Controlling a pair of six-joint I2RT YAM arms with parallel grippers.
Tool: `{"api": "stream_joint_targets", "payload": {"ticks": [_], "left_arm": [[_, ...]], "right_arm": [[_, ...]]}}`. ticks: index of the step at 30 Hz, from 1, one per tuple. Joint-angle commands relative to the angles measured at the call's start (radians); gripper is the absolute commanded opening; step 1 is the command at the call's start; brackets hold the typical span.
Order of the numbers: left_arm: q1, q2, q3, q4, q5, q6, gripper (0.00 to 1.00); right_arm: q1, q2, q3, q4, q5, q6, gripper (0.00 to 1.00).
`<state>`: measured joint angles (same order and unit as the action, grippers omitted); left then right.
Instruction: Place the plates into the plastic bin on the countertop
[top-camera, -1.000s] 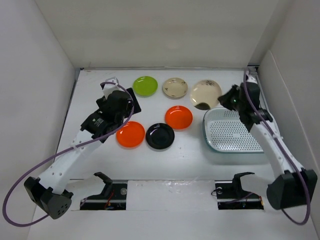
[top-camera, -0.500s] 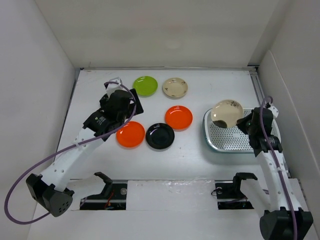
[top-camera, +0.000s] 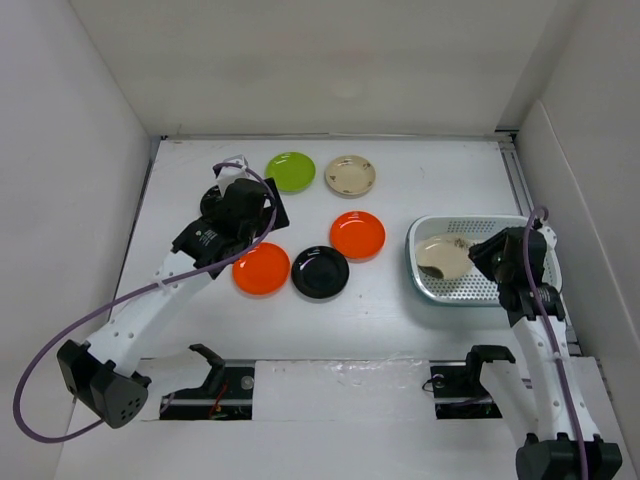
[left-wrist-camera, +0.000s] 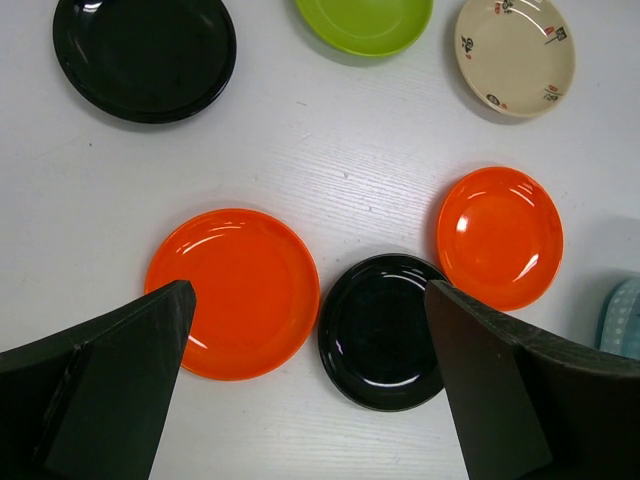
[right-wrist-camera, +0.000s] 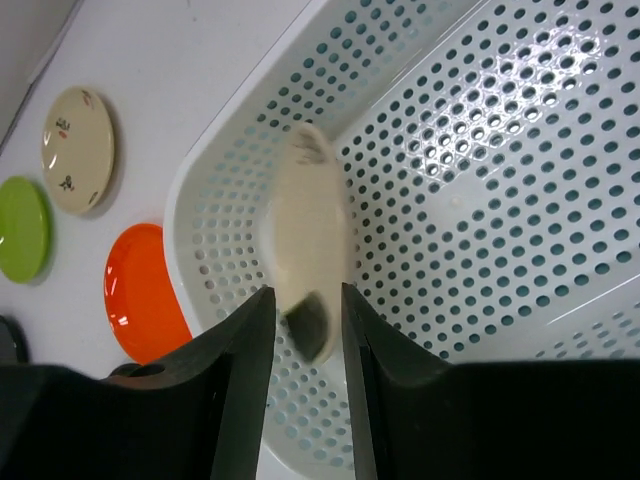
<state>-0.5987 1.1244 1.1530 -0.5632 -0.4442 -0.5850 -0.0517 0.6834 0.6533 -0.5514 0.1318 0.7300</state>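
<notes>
white countertop (top-camera: 400, 170), cream plate (top-camera: 443, 257) now down in plastic bin (top-camera: 450, 298), right fingers (right-wrist-camera: 240, 380) parted, left fingers (left-wrist-camera: 110, 390) spread

No readable text, brand or number anywhere; cream plate (left-wrist-camera: 515, 45) on the desk (left-wrist-camera: 330, 160) has small dark and red marks near its rim, maybe characters, too small to read; left arm (top-camera: 207, 237) has a small white label on its black housing, illegible; patched plate (top-camera: 440, 258) shows a dark blotch and a small speckled print
</notes>
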Motion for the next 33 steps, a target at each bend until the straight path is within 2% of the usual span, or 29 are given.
{"api": "stream_joint_targets", "payload": {"ticks": [1, 6, 8, 9, 11, 12, 13, 15, 19, 23, 26, 33], "left_arm": [[0.000, 0.000, 0.030, 0.020, -0.001, -0.015, 1.00], [0.000, 0.009, 0.030, 0.011, -0.001, -0.025, 1.00], [0.000, 0.009, 0.039, 0.011, -0.001, -0.039, 1.00], [0.000, 0.032, 0.039, 0.011, 0.021, -0.059, 1.00], [0.000, 0.063, 0.060, 0.031, 0.053, -0.085, 1.00], [0.000, 0.104, 0.060, 0.077, 0.100, -0.094, 1.00], [0.000, 0.130, 0.071, 0.106, 0.120, -0.095, 1.00], [0.000, 0.198, 0.103, 0.150, 0.139, -0.115, 1.00], [0.000, 0.468, 0.240, 0.261, 0.167, -0.102, 1.00], [0.043, 0.699, 0.395, 0.286, 0.237, -0.091, 1.00], [0.053, 0.822, 0.477, 0.318, 0.275, -0.091, 1.00], [0.062, 0.992, 0.594, 0.368, 0.334, -0.102, 1.00]], "right_arm": [[-0.004, 0.007, -0.004, 0.016, -0.032, 0.009, 0.39], [-0.004, -0.004, -0.014, 0.016, -0.043, 0.019, 0.41], [-0.004, -0.013, -0.014, 0.025, -0.066, 0.019, 0.58], [-0.004, -0.013, 0.000, 0.025, -0.080, 0.019, 0.70], [-0.004, -0.022, 0.024, 0.036, -0.132, 0.019, 0.76], [-0.004, -0.034, 0.034, 0.045, -0.152, 0.019, 0.95], [-0.004, -0.048, 0.045, 0.057, -0.205, 0.019, 1.00], [-0.004, -0.059, 0.091, 0.067, -0.236, -0.004, 1.00], [0.039, -0.059, 0.172, 0.056, -0.285, -0.068, 1.00], [0.072, -0.048, 0.235, 0.032, -0.316, -0.127, 1.00], [0.095, -0.048, 0.259, 0.019, -0.327, -0.173, 1.00], [0.105, 0.042, 0.218, 0.194, -0.515, -0.173, 0.99]]}}
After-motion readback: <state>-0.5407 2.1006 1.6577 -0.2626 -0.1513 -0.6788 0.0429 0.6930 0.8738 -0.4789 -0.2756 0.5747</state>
